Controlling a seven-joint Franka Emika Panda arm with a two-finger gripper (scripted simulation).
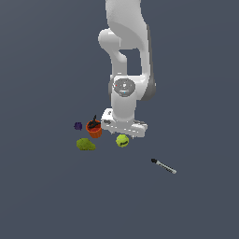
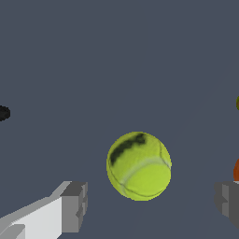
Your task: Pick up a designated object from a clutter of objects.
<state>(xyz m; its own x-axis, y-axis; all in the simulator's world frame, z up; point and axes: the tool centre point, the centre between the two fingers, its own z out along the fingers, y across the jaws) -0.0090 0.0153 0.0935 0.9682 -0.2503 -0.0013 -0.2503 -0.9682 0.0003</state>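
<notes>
The designated object, a yellow-green tennis ball [image 1: 122, 140] with a dark mark, lies on the grey floor just in front of my white hand [image 1: 124, 124]. In the wrist view the ball [image 2: 138, 165] fills the space between my two grey fingertips, touching neither. My gripper [image 2: 151, 205] is open, with one finger [image 2: 73, 206] on one side of the ball and the other [image 2: 228, 203] at the frame's edge. The rest of the clutter of objects lies around it. In the exterior view my fingers are hidden behind the hand.
An orange cup [image 1: 94, 129] with a black piece stands close to the hand on the exterior view's left. A purple cube [image 1: 78, 125] and an olive-green lump [image 1: 85, 144] lie further left. A black-and-grey pen [image 1: 163, 165] lies to the lower right.
</notes>
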